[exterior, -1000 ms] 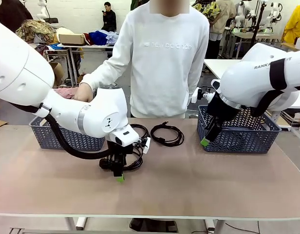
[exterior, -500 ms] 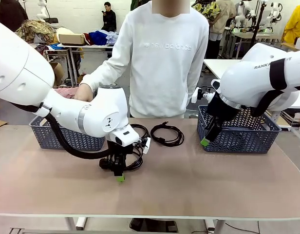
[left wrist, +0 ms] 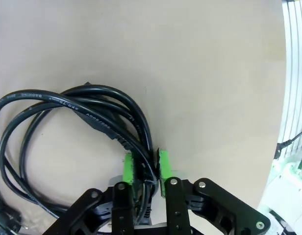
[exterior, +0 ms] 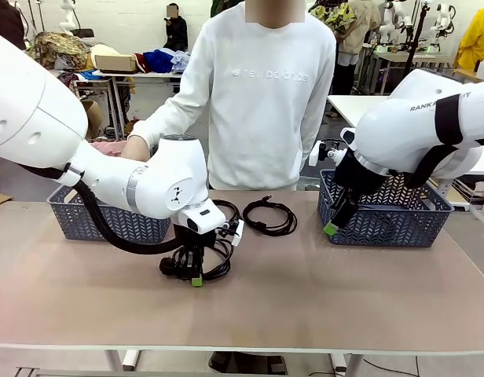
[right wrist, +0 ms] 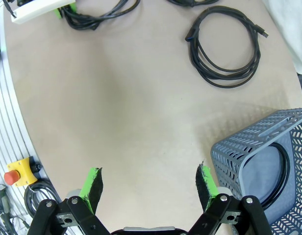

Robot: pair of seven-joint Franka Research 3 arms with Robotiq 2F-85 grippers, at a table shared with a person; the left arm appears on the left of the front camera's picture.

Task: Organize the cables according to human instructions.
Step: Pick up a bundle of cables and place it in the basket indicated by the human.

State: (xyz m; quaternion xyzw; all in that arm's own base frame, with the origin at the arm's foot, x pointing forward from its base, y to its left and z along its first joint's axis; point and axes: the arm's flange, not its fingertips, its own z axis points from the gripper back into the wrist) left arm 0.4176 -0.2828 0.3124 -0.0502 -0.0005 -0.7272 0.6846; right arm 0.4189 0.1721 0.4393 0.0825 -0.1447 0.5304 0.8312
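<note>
WORKTOP PICK-UP: The left fingers [left wrist: 128,169] are pinched tight on the strands of a coiled black cable [left wrist: 67,105]. Its loops fan out ahead of the tips and to one side over the worktop [left wrist: 205,73]. In the front view the left fingers [exterior: 196,280] point straight down with the coiled black cable [exterior: 217,269] gathered around them. The pick-up step looks to be in hand, with the grip made and the carry not begun. Whether the loops are clear of the surface is hard to tell from these angles. The next move would call for a straight lift, so that the loose loops and the plug end do not drag or snag. After that would come a swing to whichever basket the person [exterior: 265,94] indicates. One of the person's hands [exterior: 134,148] rests at the blue-grey basket [exterior: 108,224] just behind the left arm. The right fingers [right wrist: 93,183] stand wide apart and hold nothing, hovering just beside a second basket [right wrist: 259,147]. Another coiled cable [right wrist: 224,46] lies well ahead of them across bare worktop. The surface is a smooth, matte, beige-brown sheet. Behind it is a busy workshop with more tables, heaps of clothing and other people standing farther back.
</note>
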